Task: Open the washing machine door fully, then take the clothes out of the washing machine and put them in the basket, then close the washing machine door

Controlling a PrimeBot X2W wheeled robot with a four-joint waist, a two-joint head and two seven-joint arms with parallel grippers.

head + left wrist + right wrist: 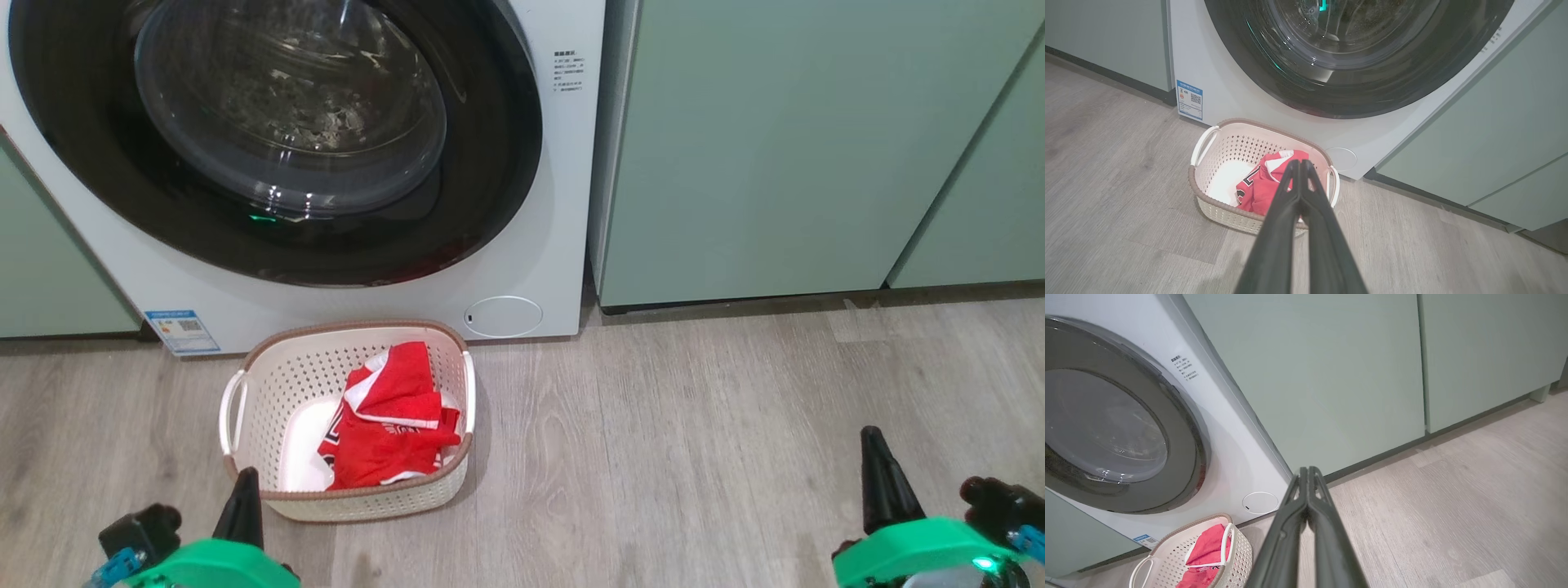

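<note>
Already the clothes (388, 420) lie in the basket (282, 384), heaped toward its right side with a bare white patch of its bottom beside them. The basket stands on the wooden floor (694, 449) just before the washing machine (563, 245), whose washing machine door (290, 106) sits closed, flush with the front. From the head, both claws rest low: the left gripper (246, 482) by the basket's near corner, the right gripper (872, 437) well apart. Each wrist view shows its fingers pressed together, grasping nothing. The right wrist view adds the seam between two green cabinets (1372, 375).
</note>
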